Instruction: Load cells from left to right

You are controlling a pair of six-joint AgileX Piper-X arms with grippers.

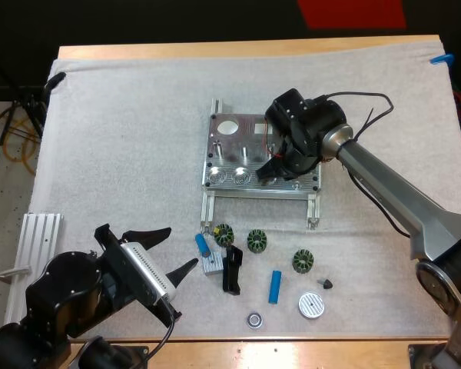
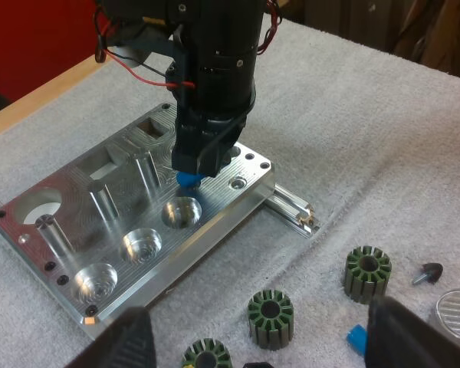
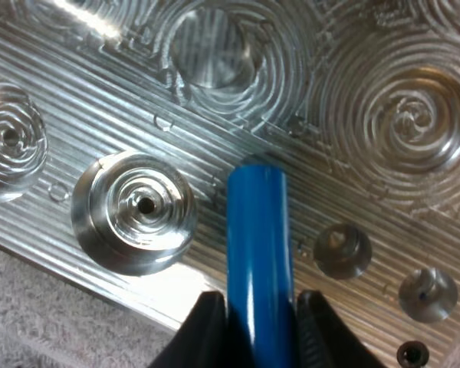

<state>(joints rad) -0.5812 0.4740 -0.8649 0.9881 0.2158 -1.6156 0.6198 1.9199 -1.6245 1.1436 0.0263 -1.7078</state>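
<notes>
Well, on the left our left jaws stand apart and empty at the near edge of the counter, over the fuzzy white mat [image 1: 123, 131]. Just beside them lie a spare blue cylinder [image 1: 203, 244], a small ribbed aluminium block [image 1: 213, 264] and three green-wound toothed rings [image 1: 257, 241]. Farther right, the machined metal fixture [image 1: 230, 150] shows bright concentric tool marks and a front row of round pockets [image 2: 142, 245]; the three we see are bare. Our right jaws clamp a glossy blue cell [image 3: 257, 245] from both sides, its lower end at the plate just behind the third pocket, not inside one. We judge the cell must be kept plumb and centred over a bore before lowering, since its smooth skin could skid off a metal rim. As the cell is already near the third pocket, that one seems due first.
</notes>
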